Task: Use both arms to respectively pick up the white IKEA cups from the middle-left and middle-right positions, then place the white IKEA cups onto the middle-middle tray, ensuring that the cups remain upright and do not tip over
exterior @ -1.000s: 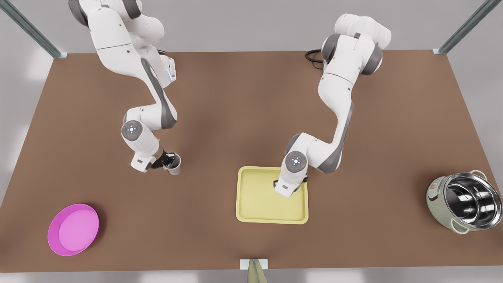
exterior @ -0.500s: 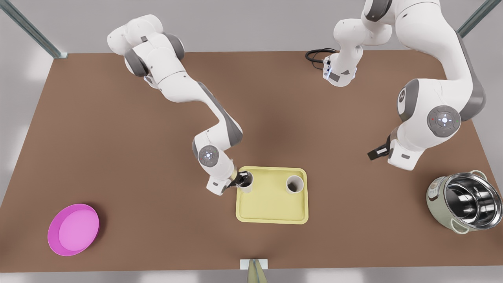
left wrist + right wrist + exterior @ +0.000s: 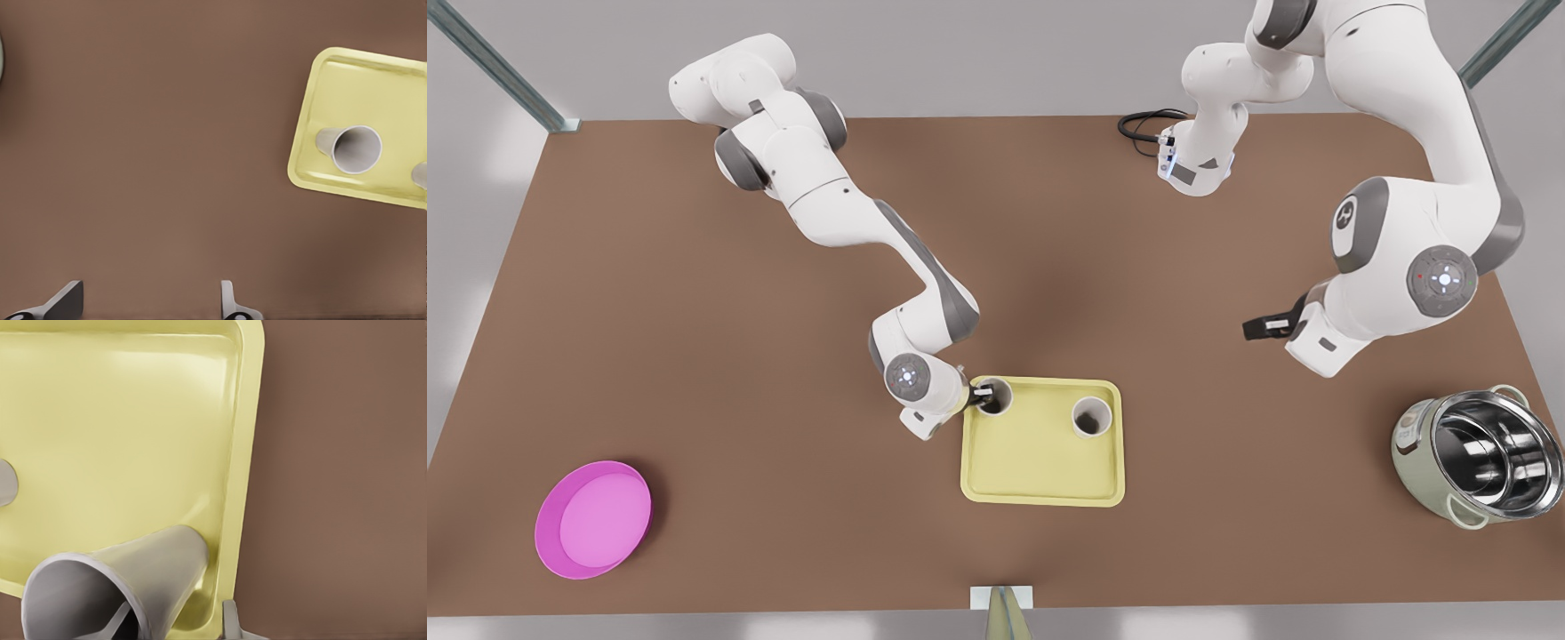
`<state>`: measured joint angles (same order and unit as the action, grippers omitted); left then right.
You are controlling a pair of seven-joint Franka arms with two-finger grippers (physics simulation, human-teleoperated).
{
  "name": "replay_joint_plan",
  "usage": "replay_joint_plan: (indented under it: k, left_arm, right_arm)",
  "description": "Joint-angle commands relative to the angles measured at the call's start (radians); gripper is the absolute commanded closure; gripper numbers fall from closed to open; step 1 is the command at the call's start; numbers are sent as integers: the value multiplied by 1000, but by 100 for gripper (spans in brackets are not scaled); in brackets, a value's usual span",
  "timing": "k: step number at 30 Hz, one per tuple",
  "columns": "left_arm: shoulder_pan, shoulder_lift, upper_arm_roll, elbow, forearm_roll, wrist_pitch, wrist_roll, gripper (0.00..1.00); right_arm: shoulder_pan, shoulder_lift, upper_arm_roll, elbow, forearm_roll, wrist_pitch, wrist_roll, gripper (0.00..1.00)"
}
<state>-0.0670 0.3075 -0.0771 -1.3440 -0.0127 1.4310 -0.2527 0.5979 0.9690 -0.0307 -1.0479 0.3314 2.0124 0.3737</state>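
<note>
Two white IKEA cups stand upright on the pale yellow tray (image 3: 1040,471). One cup (image 3: 996,397) is at the tray's far corner on the front view's left, the other cup (image 3: 1091,416) at its far corner on the front view's right. My right gripper (image 3: 983,393) is at the first cup (image 3: 133,580), open, one finger inside the rim and the other finger (image 3: 230,620) outside, apart from the wall. My left gripper (image 3: 1263,327) hangs open over bare table on the front view's right. From there I see the tray (image 3: 360,80) and a cup (image 3: 357,149).
A round pink bowl (image 3: 593,519) sits near the front edge on the front view's left. A shiny steel pot (image 3: 1480,471) stands at the front view's right. A black cable (image 3: 1138,124) lies at the table's back edge.
The right gripper carried its cup from the front view's left to the tray, then let go. The left gripper left its cup on the tray and drew back toward the front view's right.
</note>
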Motion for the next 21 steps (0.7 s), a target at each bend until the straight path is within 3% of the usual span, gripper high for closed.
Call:
replay_joint_plan:
  k: [1, 9, 14, 19, 21]
  left_arm:
    - [-4, -1, -3, 0, -7, -7, 181, 0]
    - [-5, 7, -3, 0, -12, -6, 181, 0]
    - [-4, 10, -3, 0, -10, -6, 181, 0]
    - [1, 13, -3, -3, -10, -6, 181, 0]
    - [-2, 18, -3, -3, -9, -6, 181, 0]
  right_arm:
    - [0, -3, 0, 0, 0, -11, 143, 0]
    - [-24, -39, 2, -14, 2, -41, 109, 0]
    - [-61, -136, -8, -55, -17, -173, 19, 0]
    - [-355, -237, -8, -90, -310, -385, -501, 0]
    - [-379, -413, -6, -121, -413, -466, -524, 0]
